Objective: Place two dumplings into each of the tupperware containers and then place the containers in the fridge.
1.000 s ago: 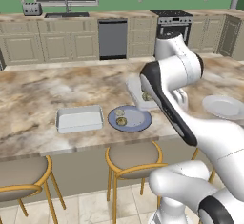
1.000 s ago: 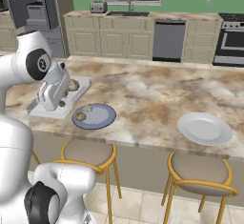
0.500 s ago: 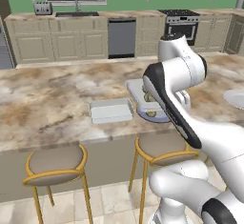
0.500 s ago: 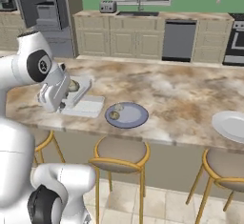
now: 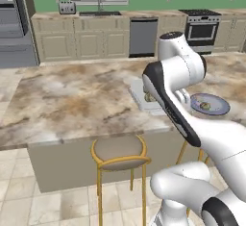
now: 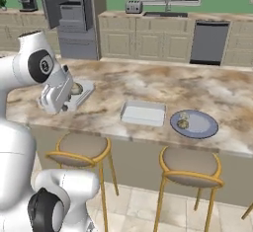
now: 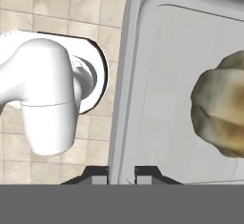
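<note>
The gripper (image 7: 121, 174) is clamped on the tupperware container's (image 7: 190, 75) rim — finger tips close together. A dumpling (image 7: 223, 111) lies inside the container, just right of the tips.

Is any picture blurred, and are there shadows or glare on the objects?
Hand view: the dumpling looks soft and smeared because it is so close, while the container rim is sharp, with no glare. Right base view: flat, even light, only faint shade inside the second container. Left base view: the plate shows no bright highlight.
</note>
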